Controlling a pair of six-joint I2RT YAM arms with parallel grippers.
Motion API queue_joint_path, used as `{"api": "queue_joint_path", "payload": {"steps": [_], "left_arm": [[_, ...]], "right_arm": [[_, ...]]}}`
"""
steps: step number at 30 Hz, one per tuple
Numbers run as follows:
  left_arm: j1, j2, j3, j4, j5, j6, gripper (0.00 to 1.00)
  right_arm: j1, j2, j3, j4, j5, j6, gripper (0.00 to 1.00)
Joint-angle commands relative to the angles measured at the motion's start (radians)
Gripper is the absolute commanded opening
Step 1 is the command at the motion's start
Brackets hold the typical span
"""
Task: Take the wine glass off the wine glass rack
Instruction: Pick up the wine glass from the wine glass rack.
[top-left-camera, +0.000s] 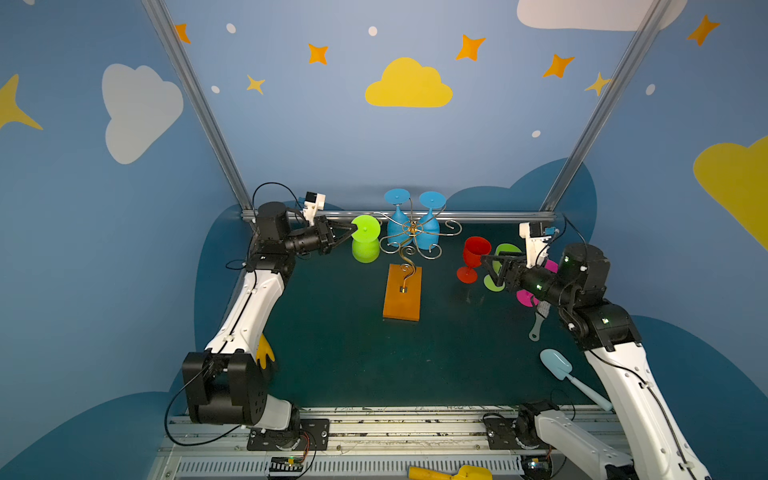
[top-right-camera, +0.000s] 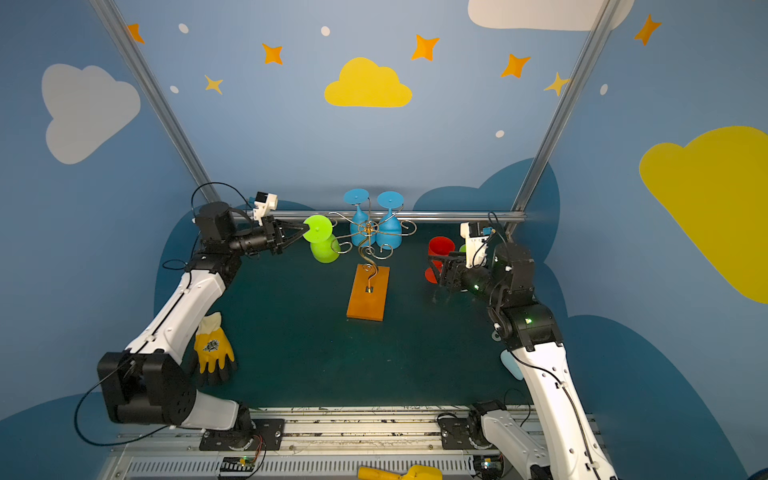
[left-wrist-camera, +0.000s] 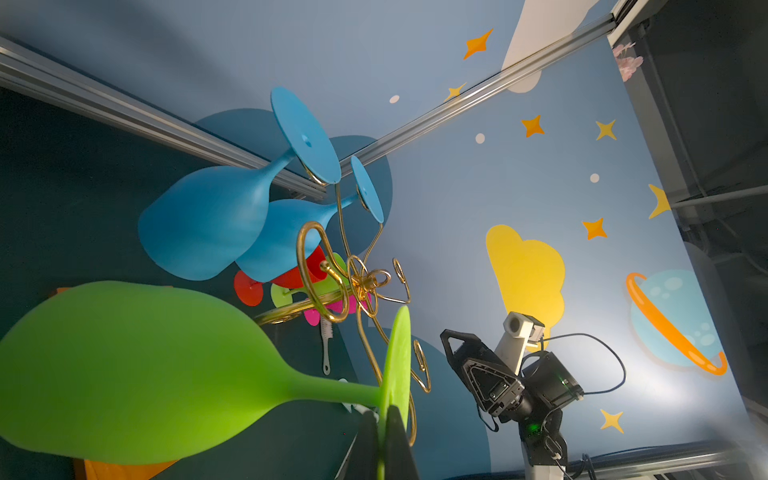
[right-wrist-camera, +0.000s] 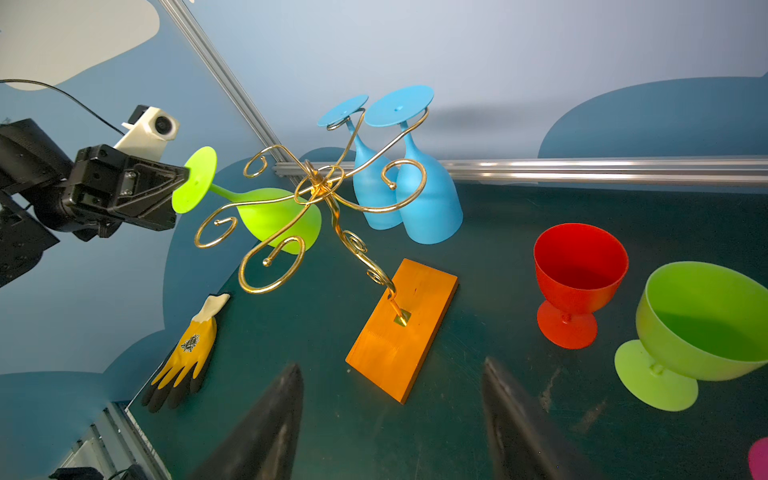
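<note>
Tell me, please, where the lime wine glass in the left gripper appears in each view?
Top view: lime wine glass, left of the wine glass rack.
Top view: the same place.
Left wrist: close up, filling the foreground.
Right wrist: behind the rack's gold scrolls.
Shared landmark: the rack's gold scroll arms.

left pincer (top-left-camera: 353, 227): reaching inward, clamped closed | right pincer (right-wrist-camera: 392, 365): jaws spread apart

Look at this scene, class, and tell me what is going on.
The left gripper is shut on the foot of an upside-down green wine glass, tilted at the edge of the wine glass rack. Two blue glasses hang upside down on the rack. The right gripper is open and empty, near a standing red cup.
</note>
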Motion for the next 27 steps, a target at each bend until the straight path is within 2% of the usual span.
{"api": "queue_joint_path", "payload": {"steps": [1, 7, 12, 20, 27], "left_arm": [[0.052, -0.062, -0.023, 0.007, 0.025, 0.002, 0.03], [0.19, -0.145, -0.061, 0.095, 0.053, -0.097, 0.03], [0.246, -0.183, -0.015, 0.17, 0.07, -0.18, 0.03], [0.242, -0.197, 0.083, 0.293, 0.058, -0.323, 0.03], [0.144, -0.187, 0.178, 0.286, 0.049, -0.339, 0.03]], "right_arm": [[0.005, 0.009, 0.017, 0.001, 0.004, -0.008, 0.67], [0.007, 0.03, 0.036, 0.002, -0.011, -0.023, 0.67], [0.025, 0.058, 0.082, 0.014, -0.035, -0.046, 0.67], [0.128, 0.108, 0.154, 0.071, -0.034, -0.126, 0.69], [0.246, 0.163, 0.226, 0.104, -0.011, -0.229, 0.71]]}}
